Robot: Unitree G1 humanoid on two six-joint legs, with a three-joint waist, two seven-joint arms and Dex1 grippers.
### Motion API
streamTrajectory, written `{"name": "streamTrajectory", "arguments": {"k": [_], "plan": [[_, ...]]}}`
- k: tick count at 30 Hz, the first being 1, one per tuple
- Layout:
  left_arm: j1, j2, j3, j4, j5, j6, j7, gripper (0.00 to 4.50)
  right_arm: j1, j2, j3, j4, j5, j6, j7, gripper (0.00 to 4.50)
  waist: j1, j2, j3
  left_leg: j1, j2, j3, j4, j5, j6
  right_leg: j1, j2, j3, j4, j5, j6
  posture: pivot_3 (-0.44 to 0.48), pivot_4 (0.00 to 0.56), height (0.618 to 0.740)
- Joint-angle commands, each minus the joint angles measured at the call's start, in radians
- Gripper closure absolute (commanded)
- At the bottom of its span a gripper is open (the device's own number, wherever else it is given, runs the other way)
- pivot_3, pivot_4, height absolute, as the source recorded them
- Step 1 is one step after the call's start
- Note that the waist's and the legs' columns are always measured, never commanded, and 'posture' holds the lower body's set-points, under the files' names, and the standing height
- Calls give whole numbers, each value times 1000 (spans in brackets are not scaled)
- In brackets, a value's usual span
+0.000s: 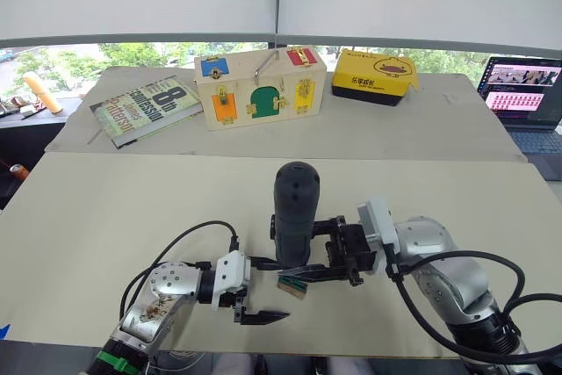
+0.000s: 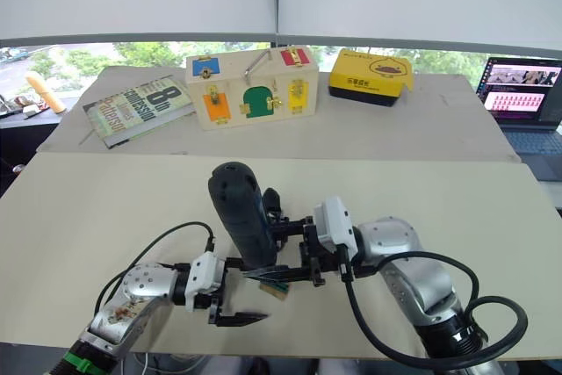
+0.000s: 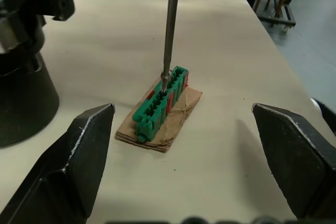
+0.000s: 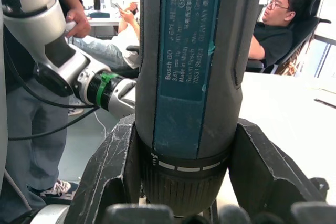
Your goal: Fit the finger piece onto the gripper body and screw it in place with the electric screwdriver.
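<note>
Screwdriver (image 1: 296, 212) is gripped upright by right end effector (image 1: 344, 252), bit on green block (image 3: 159, 102); left end effector (image 1: 263, 289) is spread; next, steady downward pressure is needed.

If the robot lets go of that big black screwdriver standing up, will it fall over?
Probably. The electric screwdriver is tall, thick and likely top-heavy, balanced on a thin bit. The bit tip rests in the green block, which offers little support. The right gripper clamps it upright.

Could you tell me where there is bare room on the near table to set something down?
The near table is bare left of the electric screwdriver and behind it, up to the far edge. It is crowded in front, around the left gripper, right gripper and green-and-tan piece.
</note>
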Motion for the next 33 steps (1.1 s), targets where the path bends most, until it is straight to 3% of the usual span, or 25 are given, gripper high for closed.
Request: {"name": "streamTrajectory", "arguments": {"k": [1, 12, 23, 33], "plan": [[26, 4, 49, -8, -49, -25, -17, 68, -27, 1, -47, -65, 66, 13, -3, 2578, 1, 0, 0, 0, 0, 0, 0, 0, 0, 0, 0, 0, 0, 0, 0, 0, 150, 740], [44, 31, 182, -110, -191, 12, -38, 68, -98, -30, -158, -105, 225, 124, -48, 2578, 4, -1, 1, -2, -1, 0, 0, 0, 1, -1, -6, -2, -1, 0, 0, 0, 150, 740], [9, 52, 311, -184, -343, 268, 80, 68, -186, -86, -256, -123, 357, 227, -103, 2578, 4, -1, 2, -2, -1, 0, 0, 0, 1, 0, 1, -2, -1, 0, 0, 0, 150, 740], [-92, 2, 207, 52, -79, 163, 129, 68, -213, -142, -283, -121, 380, 259, -100, 2578, 5, -1, 2, -2, -1, 1, 0, 0, 0, 0, 4, -1, -1, 0, 0, 0, 150, 740]]}}
